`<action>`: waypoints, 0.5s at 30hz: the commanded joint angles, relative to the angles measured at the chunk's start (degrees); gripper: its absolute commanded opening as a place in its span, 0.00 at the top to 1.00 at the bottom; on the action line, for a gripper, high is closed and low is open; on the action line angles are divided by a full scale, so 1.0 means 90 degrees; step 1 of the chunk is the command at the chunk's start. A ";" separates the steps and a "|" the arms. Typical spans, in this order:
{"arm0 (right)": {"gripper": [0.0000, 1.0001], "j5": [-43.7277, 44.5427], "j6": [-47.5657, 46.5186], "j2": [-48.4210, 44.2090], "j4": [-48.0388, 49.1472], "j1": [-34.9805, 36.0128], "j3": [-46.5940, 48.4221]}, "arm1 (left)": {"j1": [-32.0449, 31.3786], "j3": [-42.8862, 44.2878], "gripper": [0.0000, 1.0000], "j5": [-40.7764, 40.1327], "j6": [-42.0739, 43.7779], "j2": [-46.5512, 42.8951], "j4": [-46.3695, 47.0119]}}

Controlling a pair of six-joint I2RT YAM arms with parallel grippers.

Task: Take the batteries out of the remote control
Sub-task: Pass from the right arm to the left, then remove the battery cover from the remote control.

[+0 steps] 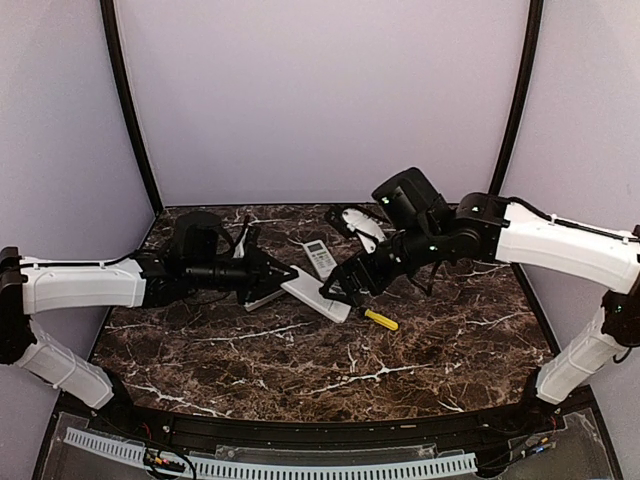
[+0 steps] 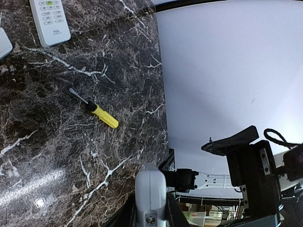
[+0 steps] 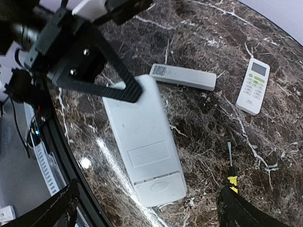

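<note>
1. your left end effector (image 3: 129,91) looks pinched narrow on one end of the large white remote (image 3: 144,142). if your right end effector (image 3: 149,208), spread wide above the cover end, shoves it, the remote may twist loose.
2. the batteries are hidden, likely under the shut battery cover (image 3: 147,153); once freed they could roll away.
3. the remote is held back up over the middle of the table (image 1: 450,350), long axis left to right, cover end toward the right edge.

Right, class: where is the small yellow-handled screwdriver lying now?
In the top view, the yellow-handled screwdriver lies on the marble table, just right of the large white remote.
</note>
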 commanded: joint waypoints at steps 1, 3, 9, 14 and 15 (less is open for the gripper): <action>0.02 -0.0367 0.1617 -0.0645 0.1178 -0.0491 -0.0508 | 0.0082 -0.0441 1.00 -0.0198 -0.0066 -0.0478 0.1185; 0.03 -0.0575 0.2447 -0.0937 0.1897 -0.0622 -0.0961 | 0.0108 -0.0607 1.00 -0.0287 0.0028 -0.0648 0.1599; 0.03 -0.0857 0.4338 -0.1422 0.4337 -0.0674 -0.2406 | 0.0236 -0.1044 1.00 -0.0672 0.0230 -0.1253 0.2457; 0.04 -0.1109 0.4605 -0.1257 0.4675 -0.0682 -0.2572 | 0.0315 -0.1280 1.00 -0.0747 0.0314 -0.1689 0.2662; 0.05 -0.1163 0.4635 -0.1205 0.4677 -0.0680 -0.2553 | 0.0317 -0.1297 1.00 -0.0721 0.0358 -0.1716 0.2663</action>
